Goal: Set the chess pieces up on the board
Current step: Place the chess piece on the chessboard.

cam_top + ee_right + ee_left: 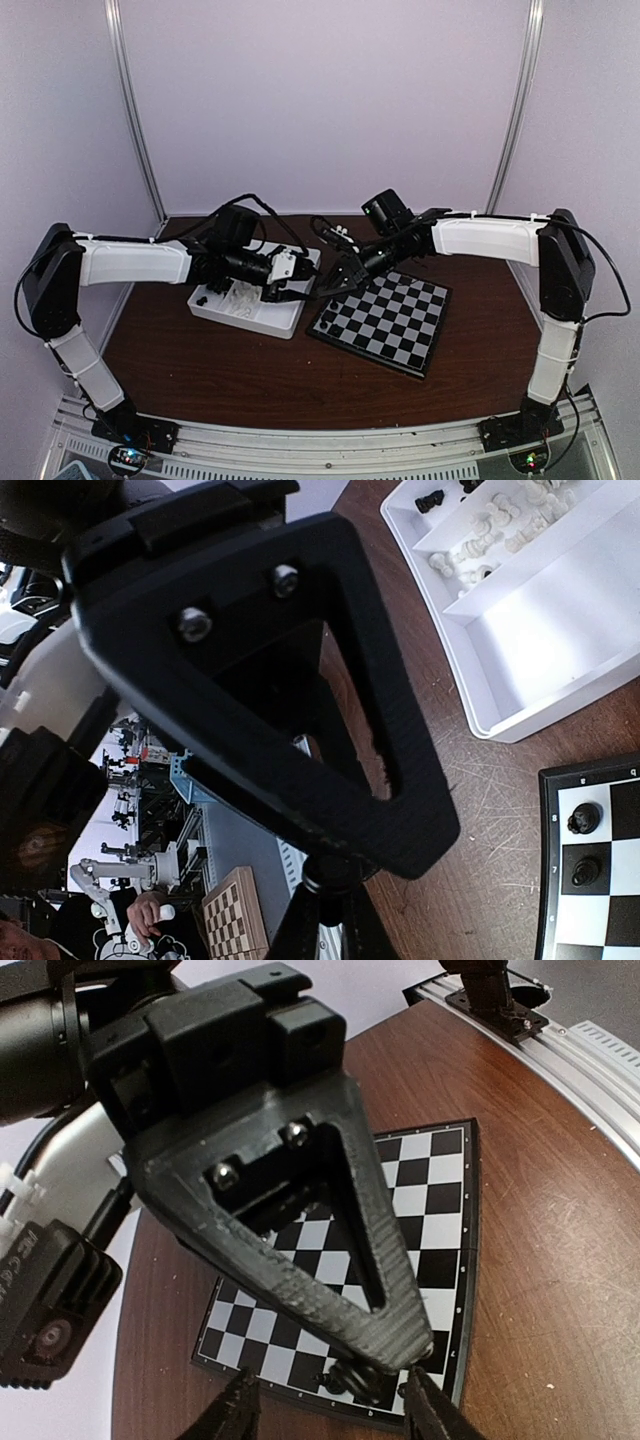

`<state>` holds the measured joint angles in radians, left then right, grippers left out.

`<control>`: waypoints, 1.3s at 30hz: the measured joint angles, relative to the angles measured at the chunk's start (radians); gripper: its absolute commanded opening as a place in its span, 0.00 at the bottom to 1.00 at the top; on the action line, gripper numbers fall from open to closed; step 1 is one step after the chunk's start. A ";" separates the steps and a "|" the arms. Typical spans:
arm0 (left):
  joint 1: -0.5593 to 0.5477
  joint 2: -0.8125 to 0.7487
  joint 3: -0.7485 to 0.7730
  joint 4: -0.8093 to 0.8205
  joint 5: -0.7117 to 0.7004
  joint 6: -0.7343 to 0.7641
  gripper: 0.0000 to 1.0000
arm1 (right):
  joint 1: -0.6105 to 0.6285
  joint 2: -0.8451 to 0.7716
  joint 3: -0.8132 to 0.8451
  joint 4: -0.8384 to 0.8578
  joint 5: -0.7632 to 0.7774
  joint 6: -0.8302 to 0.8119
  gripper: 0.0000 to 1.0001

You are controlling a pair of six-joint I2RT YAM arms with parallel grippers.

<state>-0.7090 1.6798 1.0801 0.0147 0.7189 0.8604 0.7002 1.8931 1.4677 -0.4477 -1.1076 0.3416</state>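
Chess pieces (pixel 583 818): two black ones stand on the board (pixel 610 920)'s edge squares, others lie in the white tray (pixel 540 650). Left fingers (pixel 432 1415) are spread near the board's edge; right fingers (pixel 320 920) are closed on a black piece.

White arm shells (pixel 135 262), black joints (pixel 52 285), black cables (pixel 250 197); ribbed black triangular finger (pixel 385 1260), silver screws (pixel 292 1135).

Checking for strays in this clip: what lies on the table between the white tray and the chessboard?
Nothing: in the right wrist view the strip of brown table between the white tray and the board is bare.
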 measured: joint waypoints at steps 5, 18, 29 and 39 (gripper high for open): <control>0.000 0.012 0.009 -0.003 0.007 0.016 0.43 | 0.000 0.019 -0.001 0.005 0.000 0.006 0.01; 0.000 0.017 0.011 -0.047 0.027 0.087 0.40 | -0.002 0.041 -0.001 0.038 -0.015 0.034 0.01; 0.001 0.032 0.029 -0.063 0.021 0.114 0.25 | -0.016 0.062 -0.001 0.074 -0.023 0.082 0.01; 0.003 0.045 0.047 -0.079 -0.003 0.129 0.13 | -0.028 0.069 -0.006 0.084 -0.032 0.110 0.02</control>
<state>-0.7059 1.7245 1.1267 -0.0643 0.7155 0.9897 0.6720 1.9617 1.4612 -0.3634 -1.1397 0.4519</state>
